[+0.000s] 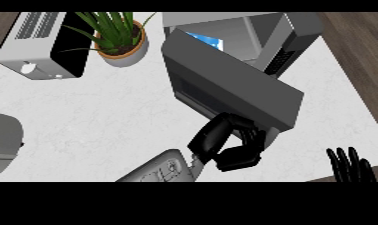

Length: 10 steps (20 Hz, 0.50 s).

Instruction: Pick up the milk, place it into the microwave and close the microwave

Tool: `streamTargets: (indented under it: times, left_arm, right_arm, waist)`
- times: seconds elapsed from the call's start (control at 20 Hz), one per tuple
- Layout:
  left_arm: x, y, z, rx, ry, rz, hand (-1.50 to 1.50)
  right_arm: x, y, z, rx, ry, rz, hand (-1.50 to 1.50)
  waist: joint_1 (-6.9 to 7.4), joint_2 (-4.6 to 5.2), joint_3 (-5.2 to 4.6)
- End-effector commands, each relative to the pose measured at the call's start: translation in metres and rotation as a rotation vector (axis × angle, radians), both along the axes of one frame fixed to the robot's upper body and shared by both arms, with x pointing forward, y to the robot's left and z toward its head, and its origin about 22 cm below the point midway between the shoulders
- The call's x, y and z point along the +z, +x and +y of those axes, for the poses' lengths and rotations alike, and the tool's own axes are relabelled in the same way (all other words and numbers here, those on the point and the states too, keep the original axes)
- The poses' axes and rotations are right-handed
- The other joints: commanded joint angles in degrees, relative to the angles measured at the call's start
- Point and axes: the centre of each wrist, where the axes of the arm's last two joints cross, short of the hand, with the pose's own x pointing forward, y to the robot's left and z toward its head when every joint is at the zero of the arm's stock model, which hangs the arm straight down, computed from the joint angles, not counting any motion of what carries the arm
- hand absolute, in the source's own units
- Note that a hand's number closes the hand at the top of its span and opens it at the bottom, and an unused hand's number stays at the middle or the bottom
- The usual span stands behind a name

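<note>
A plant [118,39] stands at the left. The milk [205,39] sits inside the microwave [295,29]. The left hand [229,144], fingers curled and gripping nothing, presses the half-open door [229,86]; a steady push along its swing should shut it. The right hand [353,165] rests open at the lower right.

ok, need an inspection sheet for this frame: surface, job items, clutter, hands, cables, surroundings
Surface: white marbled counter.
Job's things: grey microwave, its dark grey door partly open; blue-and-white milk carton inside.
Clutter: green potted plant; white boxy appliance; grey rounded object, left edge.
Hands: left hand against the door's outer end, fingers curled; right hand resting open, lower right.
Cables: nothing seen.
Surroundings: brown wooden floor.
</note>
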Motion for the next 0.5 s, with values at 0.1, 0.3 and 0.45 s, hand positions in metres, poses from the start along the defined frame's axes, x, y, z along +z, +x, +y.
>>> streamTargets:
  times: [0.1, 0.3, 0.45]
  left_arm:
    - [0.011, 0.023, -0.004, 0.146, -0.073, -0.040, 1.50]
    - [0.019, 0.042, -0.002, 0.246, -0.116, -0.043, 1.50]
    - [0.023, 0.055, 0.000, 0.286, -0.128, -0.045, 1.50]
  right_arm:
    - [0.019, 0.000, -0.001, 0.094, 0.011, -0.037, -1.50]
    - [0.031, 0.003, -0.007, 0.135, 0.017, -0.040, -1.50]
    - [0.035, -0.001, -0.001, 0.162, 0.019, -0.033, -1.50]
  waist:
    - [-2.97, 0.41, 0.05]
    - [-4.28, 1.12, 0.04]
    - [-5.39, 1.35, 0.04]
